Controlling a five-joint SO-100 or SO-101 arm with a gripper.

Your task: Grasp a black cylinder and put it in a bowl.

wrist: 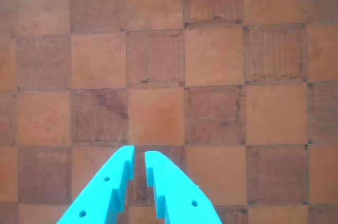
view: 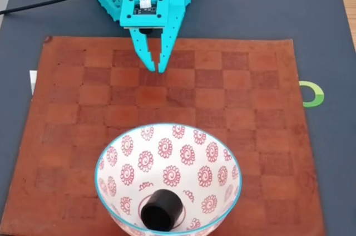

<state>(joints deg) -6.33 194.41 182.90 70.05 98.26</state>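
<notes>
Inside bowl point(view: 167, 161), near its front wall in fixed view: black cylinder point(view: 161, 210), short, matte, flat-topped, well apart from my fingers point(view: 158, 69), nearly closed, empty, above checkered mat point(view: 245, 102).

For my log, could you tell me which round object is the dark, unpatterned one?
The black cylinder, lying inside the bowl; the bowl is white with red flowers and a turquoise rim.

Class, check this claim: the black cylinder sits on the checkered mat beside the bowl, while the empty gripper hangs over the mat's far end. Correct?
Not quite. The fixed view shows the black cylinder inside the bowl. The gripper is indeed empty over the mat.
</notes>
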